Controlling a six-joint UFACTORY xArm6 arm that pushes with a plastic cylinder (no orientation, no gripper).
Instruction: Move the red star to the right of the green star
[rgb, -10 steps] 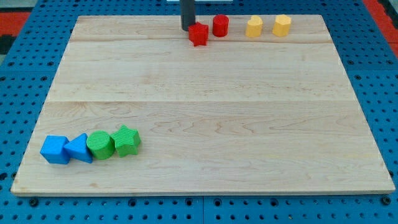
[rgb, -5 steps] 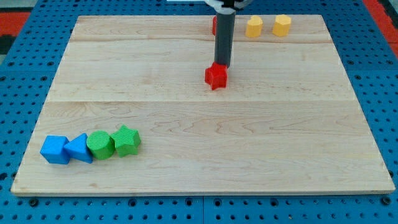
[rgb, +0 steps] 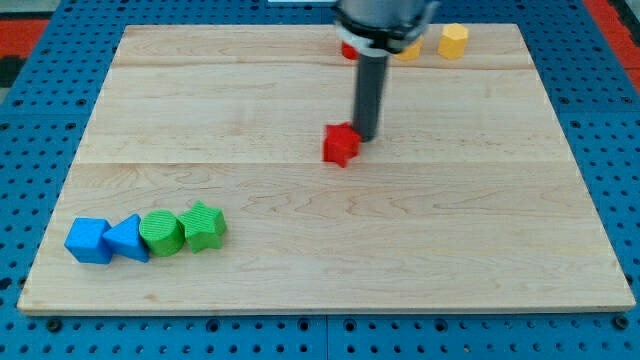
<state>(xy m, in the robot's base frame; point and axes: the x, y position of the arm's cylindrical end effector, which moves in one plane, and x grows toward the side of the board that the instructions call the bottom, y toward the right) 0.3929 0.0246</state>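
One red star sits near the middle of the wooden board, with my tip touching its upper right side. Four blocks line the view's bottom left, well apart from it: blue cube, blue triangle, green cylinder and green star.

The pale wooden counter carries a red star near its middle, yellow blocks at the view's top, and a blue cube, blue triangle, green cylinder and green star in a touching row at bottom left.
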